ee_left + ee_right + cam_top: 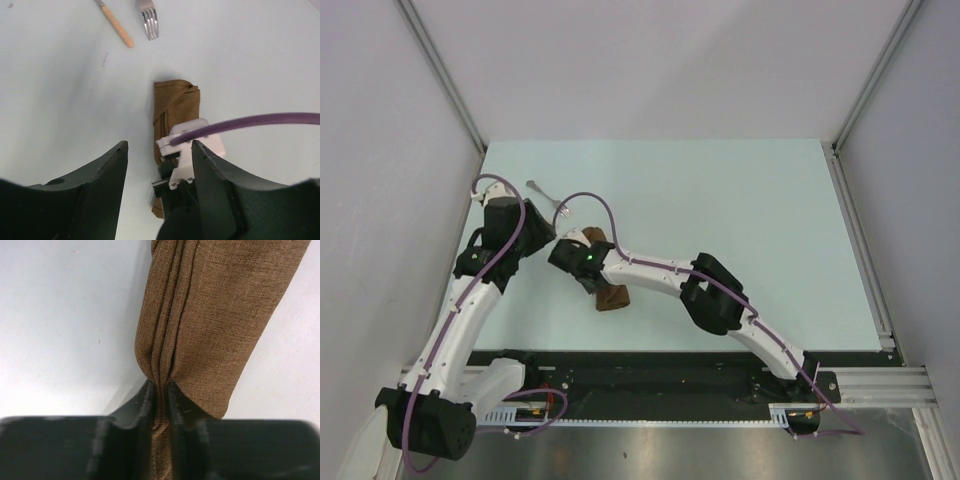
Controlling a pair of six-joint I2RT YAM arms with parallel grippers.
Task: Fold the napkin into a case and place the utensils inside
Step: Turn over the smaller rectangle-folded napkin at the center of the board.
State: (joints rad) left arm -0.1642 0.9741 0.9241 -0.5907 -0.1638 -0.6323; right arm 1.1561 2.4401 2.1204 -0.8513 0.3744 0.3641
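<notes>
Right end effector (160,386) pinches soft, limp napkin (215,315) at stacked edge folds, likely the best hold; left end effector (159,150) wide, empty.

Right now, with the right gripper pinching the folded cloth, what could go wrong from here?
1. The right gripper pinches only the edge layers of the napkin; pulling could drag the folds open and undo the case.
2. The left gripper hangs open just left of the purple cable on the right arm; coming down could snag it or strike that arm.
</notes>
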